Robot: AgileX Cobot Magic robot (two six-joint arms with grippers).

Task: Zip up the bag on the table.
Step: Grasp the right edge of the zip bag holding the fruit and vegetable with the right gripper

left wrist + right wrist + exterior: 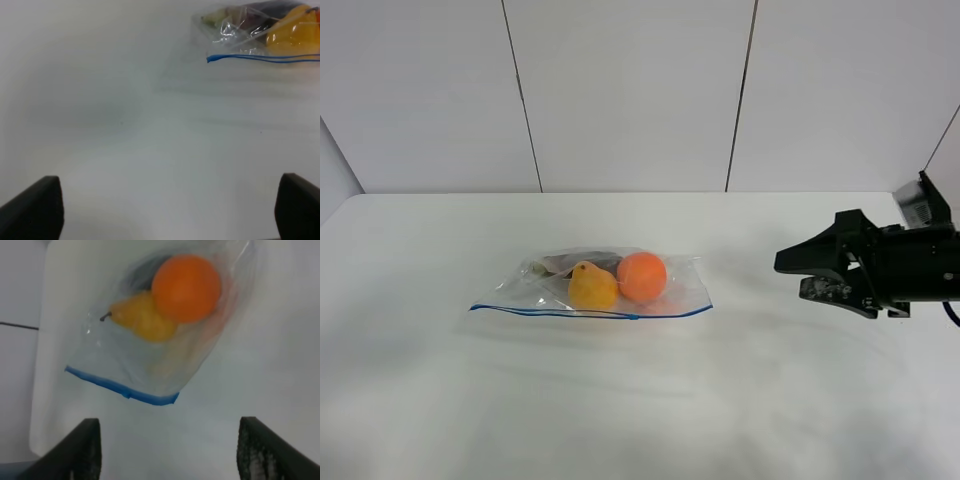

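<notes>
Your bag (590, 285) sits middle of table (420, 400), blue zip strip (588, 313) along near edge. Left gripper (165, 210), right gripper (167, 455) both spread, empty. Film looks thin, slippery, weighted by fruit (641, 277): pinch zip strip at corner

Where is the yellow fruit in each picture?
Exterior high: the yellow fruit sits mid-picture inside the bag, just left of the orange fruit.
Left wrist: it shows through the bag, beyond the blue zip strip.
Right wrist: it lies beside the orange fruit, beyond the strip.
Shared landmark: the blue zip strip.
</notes>
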